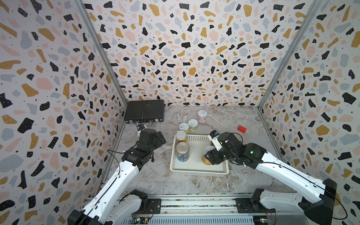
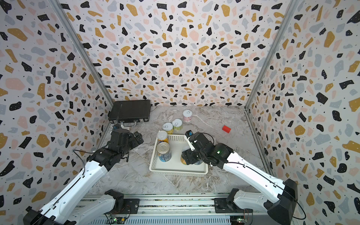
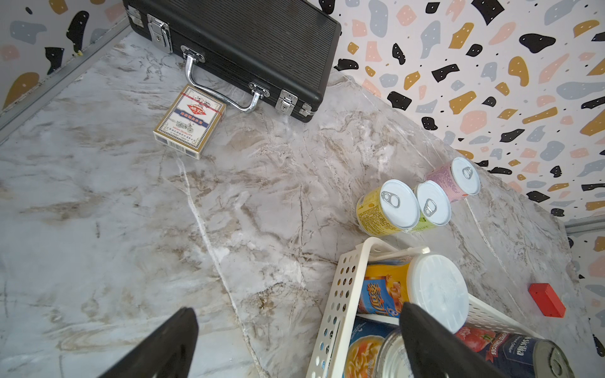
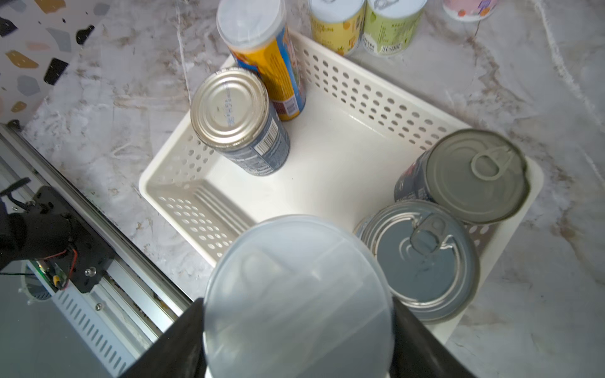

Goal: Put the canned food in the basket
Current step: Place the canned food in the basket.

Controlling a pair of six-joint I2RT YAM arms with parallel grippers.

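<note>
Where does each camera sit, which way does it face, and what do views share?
Top views: above the front rail, facing down toward the back wall; left arm, right arm, basket in both.
Left wrist: looks past the open left gripper at briefcase and basket corner.
Right wrist: looks down into the basket past the right gripper, shut on a white-lidded can.
Shared: both wrist views show the yellow can beside the basket.

Even, diffuse white light fills the enclosure in both top views, leaving only soft, pale shadows on the marble table (image 1: 152, 181). Wide-angle lenses bow the patterned walls (image 1: 48, 78) toward the frame edges. In the right wrist view a lidded can (image 4: 298, 294) looms close to the lens, blurred, while a bare-metal can top (image 4: 229, 104) carries mild glare; the background stays sharp.
</note>
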